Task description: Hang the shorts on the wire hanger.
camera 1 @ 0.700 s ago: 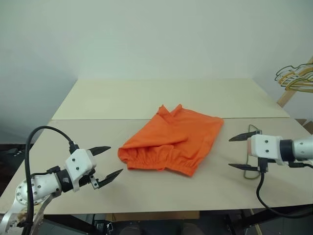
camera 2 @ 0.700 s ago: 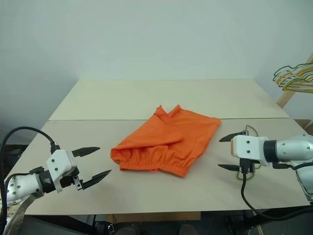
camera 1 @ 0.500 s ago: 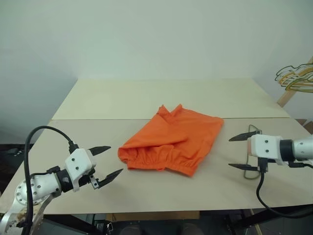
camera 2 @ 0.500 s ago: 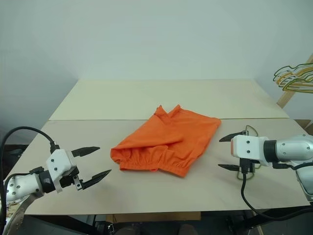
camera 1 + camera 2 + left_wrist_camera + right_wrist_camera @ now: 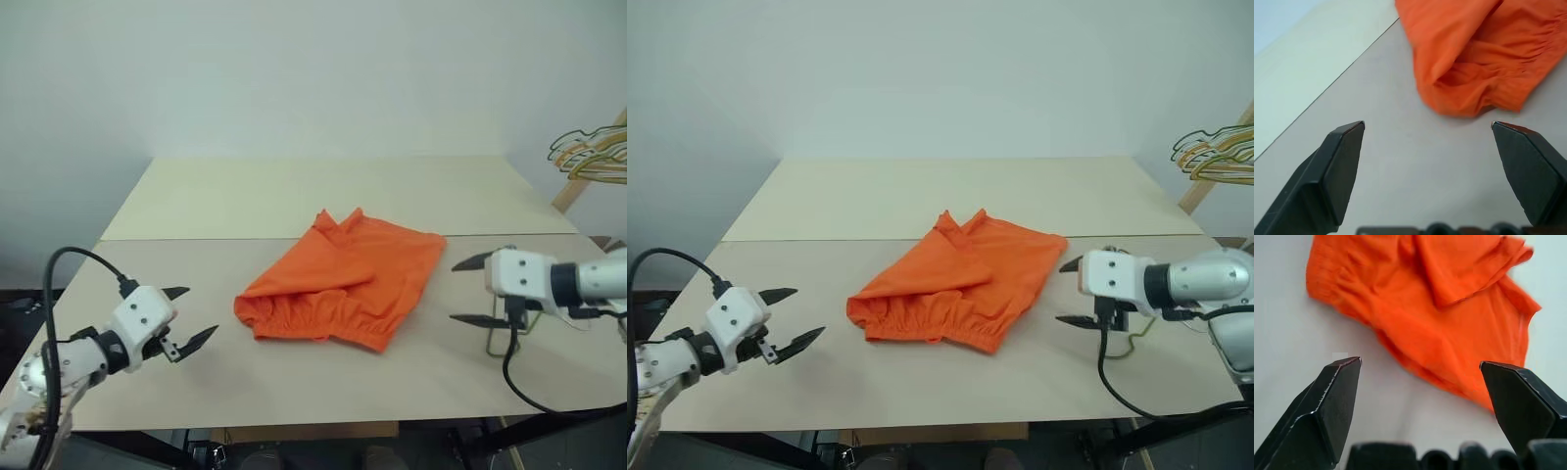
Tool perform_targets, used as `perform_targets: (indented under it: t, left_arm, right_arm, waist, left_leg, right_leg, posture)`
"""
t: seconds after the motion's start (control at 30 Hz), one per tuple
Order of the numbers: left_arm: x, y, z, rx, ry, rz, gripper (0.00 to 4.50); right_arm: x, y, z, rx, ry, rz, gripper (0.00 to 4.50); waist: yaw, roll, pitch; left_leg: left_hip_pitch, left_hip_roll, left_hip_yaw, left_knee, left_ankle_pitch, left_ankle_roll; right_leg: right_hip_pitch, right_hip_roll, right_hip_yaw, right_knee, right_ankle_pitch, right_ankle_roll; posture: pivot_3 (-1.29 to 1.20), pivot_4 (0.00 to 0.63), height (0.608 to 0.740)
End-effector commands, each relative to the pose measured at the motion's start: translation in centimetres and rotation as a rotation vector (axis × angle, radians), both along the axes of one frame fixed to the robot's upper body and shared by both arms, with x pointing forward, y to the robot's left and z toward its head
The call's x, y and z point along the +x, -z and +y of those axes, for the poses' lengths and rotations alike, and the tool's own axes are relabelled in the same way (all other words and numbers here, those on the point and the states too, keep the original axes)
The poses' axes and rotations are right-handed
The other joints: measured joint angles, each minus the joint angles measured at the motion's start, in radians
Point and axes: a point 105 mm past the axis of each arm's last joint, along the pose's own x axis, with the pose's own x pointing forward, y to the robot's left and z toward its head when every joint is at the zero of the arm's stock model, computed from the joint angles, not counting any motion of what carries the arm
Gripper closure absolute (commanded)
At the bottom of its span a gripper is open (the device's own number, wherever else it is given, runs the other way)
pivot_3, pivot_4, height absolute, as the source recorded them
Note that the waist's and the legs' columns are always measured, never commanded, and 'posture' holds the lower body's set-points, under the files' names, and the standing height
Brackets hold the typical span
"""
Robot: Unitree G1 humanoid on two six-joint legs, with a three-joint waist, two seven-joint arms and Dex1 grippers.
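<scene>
Left eye view: we saw one pair of orange shorts [image 5: 345,291] lying crumpled near the middle of the surface [image 5: 294,382], gathered waistband toward the front edge, one leg folded over. The left pincer [image 5: 183,317] hovered near the front left corner, jaws spread wide, holding nothing. The right pincer [image 5: 472,291] hovered by the right edge, also spread wide and empty, just beside the shorts. One wire hanger [image 5: 506,338] lay on the surface near the right edge, mostly hidden behind the right pincer. A bunch of spare hangers [image 5: 591,152] hung off past the far right corner; we couldn't count them. We judged the shorts light, soft and floppy, likely to sag, so best pinched at the thick elastic waistband. The hanger looked thin, stiff and springy, best gripped near the hook.
</scene>
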Motion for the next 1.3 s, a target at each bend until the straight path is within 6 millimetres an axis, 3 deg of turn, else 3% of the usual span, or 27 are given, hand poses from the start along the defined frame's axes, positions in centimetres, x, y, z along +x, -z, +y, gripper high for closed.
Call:
perform_targets:
  t: [0.03, 0.17, 0.33, 0.57, 0.63, 0.73, 0.83, 1.2, 1.3]
  left_arm:
    - [-0.4, -0.2, 0.6, 0.032, 0.047, 0.024, 0.00]
    - [-0.2, 0.5, 1.1, 0.099, 0.078, 0.051, 0.00]
    - [0.7, -0.6, -0.1, 0.079, 0.118, 0.001, 0.00]
    - [0.4, -0.4, -0.9, 0.059, 0.136, 0.003, 0.00]
    - [0.3, -0.3, -1.1, 0.058, 0.139, 0.002, 0.00]
    - [0.2, -0.2, -1.2, 0.058, 0.136, -0.003, 0.00]
    - [0.0, -0.2, -1.3, 0.054, 0.129, -0.005, 0.00]
    - [-0.4, 0.1, -0.9, 0.056, 0.108, -0.002, 0.00]
    - [-0.4, 0.3, -0.8, 0.059, 0.106, 0.001, 0.00]
  right_arm:
    - [-0.4, -1.2, 3.5, 0.091, -0.055, -0.025, 0.03]
    - [-0.5, -0.5, 8.4, 0.178, -0.119, -0.015, 0.03]
    - [-0.2, 2.4, 16.7, 0.243, -0.125, 0.111, 0.03]
    - [-1.7, 5.7, 23.5, 0.170, -0.275, 0.107, 0.03]
    - [-1.3, 6.5, 25.1, 0.128, -0.287, 0.066, 0.03]
    - [-0.5, 7.8, 26.1, 0.033, -0.299, -0.013, 0.03]
    - [-0.1, 8.7, 26.1, -0.013, -0.307, -0.035, 0.59]
    - [-0.5, 9.6, 25.5, -0.048, -0.355, -0.065, 4.46]
    - [-0.6, 9.7, 23.8, -0.070, -0.369, -0.098, 4.46]
  waist:
    - [0.000, 0.000, 0.000]
    - [-0.005, -0.002, -0.001]
    - [-0.028, -0.002, -0.001]
    - [-0.045, -0.002, -0.001]
    - [-0.055, -0.002, -0.001]
    - [-0.062, -0.002, -0.001]
    - [-0.063, -0.003, -0.001]
    - [-0.055, -0.003, -0.001]
    - [-0.052, -0.003, -0.001]
  left_leg:
    - [-0.001, 0.000, 0.000, 0.000, 0.000, 0.000]
    - [-0.007, 0.000, 0.001, 0.000, 0.002, -0.003]
    - [-0.005, -0.002, 0.005, 0.000, 0.003, -0.006]
    - [-0.010, -0.001, 0.006, -0.001, 0.003, -0.009]
    - [-0.011, 0.000, 0.005, -0.001, 0.004, -0.011]
    - [-0.011, 0.001, 0.004, -0.001, 0.006, -0.016]
    - [-0.010, 0.002, 0.003, -0.001, 0.007, -0.018]
    - [-0.009, 0.002, 0.002, -0.002, 0.007, -0.019]
    - [-0.009, 0.002, 0.002, -0.002, 0.007, -0.019]
  right_leg:
    - [-0.001, 0.000, 0.000, 0.000, 0.000, 0.000]
    - [-0.012, -0.001, 0.000, 0.007, 0.000, 0.000]
    - [-0.015, 0.000, 0.000, 0.015, 0.000, -0.001]
    - [-0.017, -0.003, -0.023, 0.017, -0.001, -0.003]
    - [-0.016, -0.002, -0.028, 0.017, -0.001, -0.003]
    - [-0.016, -0.001, -0.031, 0.017, -0.002, -0.005]
    - [-0.015, -0.001, -0.032, 0.017, -0.003, -0.008]
    - [-0.015, -0.001, -0.033, 0.019, -0.004, -0.010]
    - [-0.015, -0.001, -0.033, 0.019, -0.004, -0.010]
  posture:
    - [0.07, 0.000, 0.740]
    - [0.05, 0.000, 0.740]
    - [0.04, 0.000, 0.740]
    - [0.05, 0.000, 0.740]
    - [0.07, 0.000, 0.740]
    - [0.08, 0.000, 0.740]
    - [0.08, 0.000, 0.740]
    - [0.10, 0.000, 0.740]
    - [0.10, 0.000, 0.740]
